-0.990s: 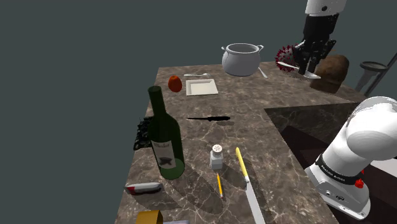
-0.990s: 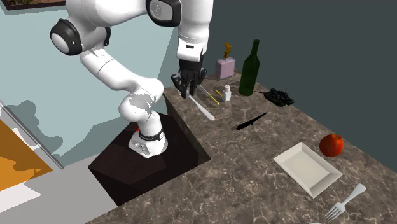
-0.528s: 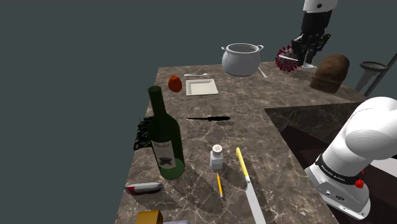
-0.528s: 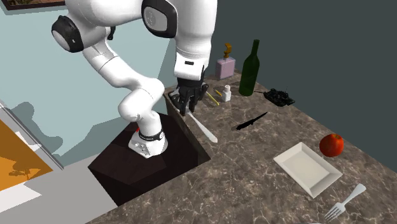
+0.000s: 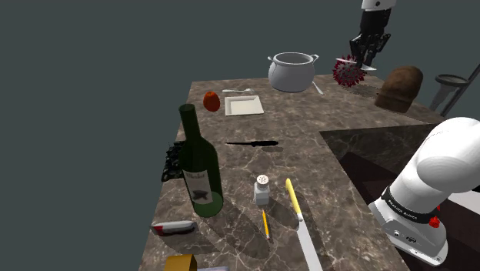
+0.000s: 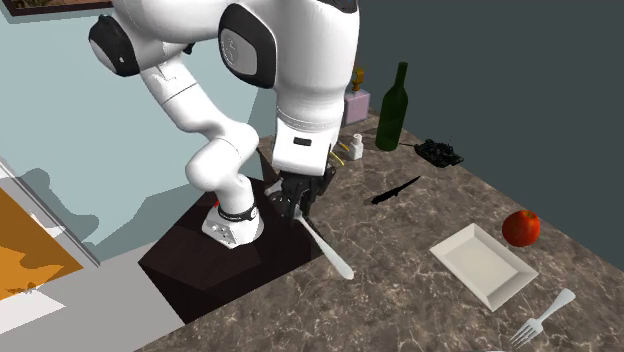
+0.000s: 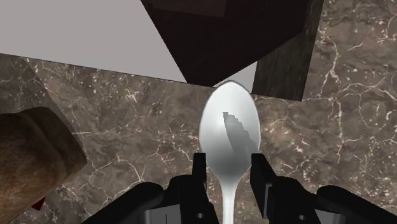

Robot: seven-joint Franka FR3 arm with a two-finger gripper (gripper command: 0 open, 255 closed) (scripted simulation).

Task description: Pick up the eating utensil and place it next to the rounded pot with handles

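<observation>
The spoon (image 7: 229, 130) is clamped by its handle between the gripper's (image 7: 229, 167) two fingers and held in the air above the brown counter (image 5: 308, 131). In the shoulder view it hangs at three o'clock from the pot (image 5: 292, 71), close to a spiky red ball (image 5: 346, 75).

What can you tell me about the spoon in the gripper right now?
The spoon is plain, glossy silver-grey and looks like metal, with an oval bowl and a slim handle. The gripper is shut on the handle just behind the bowl, with black fingers on either side, and the bowl juts out past the fingertips. In the second exterior view the spoon slants down from the hand and appears clear of the brown marbled counter.
</observation>
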